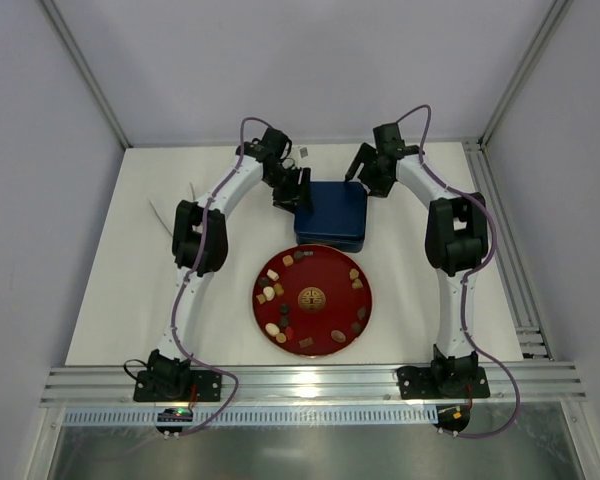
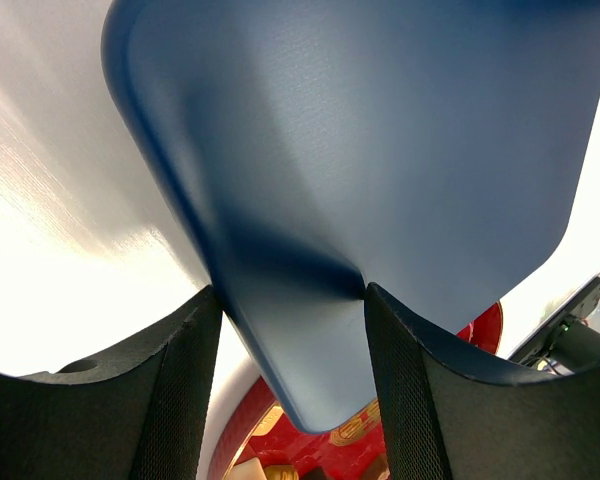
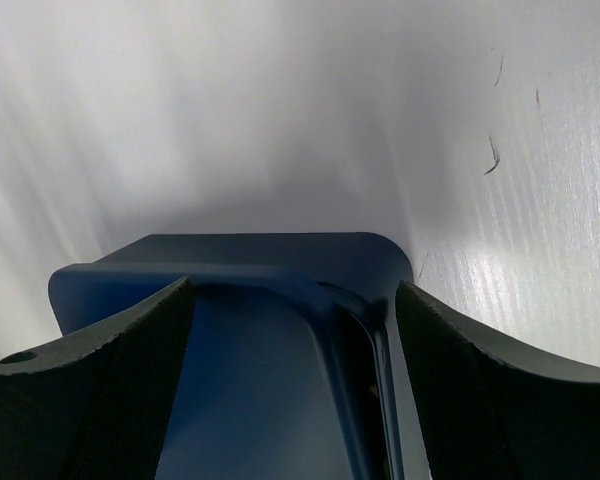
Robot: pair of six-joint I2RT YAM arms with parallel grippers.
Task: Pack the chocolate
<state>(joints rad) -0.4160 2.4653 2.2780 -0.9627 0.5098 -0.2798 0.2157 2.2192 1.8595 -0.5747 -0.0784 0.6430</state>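
The table [image 1: 120,300] is a flat white surface filling the middle of the top view. Items resting directly on it:
- A dark blue square tin [image 1: 332,212], centre.
- A round red plate [image 1: 332,342], just below the tin; contact cannot be confirmed.
- A small grey object [image 1: 303,152], upper centre.
- A thin white item [image 1: 158,210], left, partly hidden.

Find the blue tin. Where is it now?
In the top view the blue tin sits mid-table, just beyond the red plate, between the left claw and the right claw.
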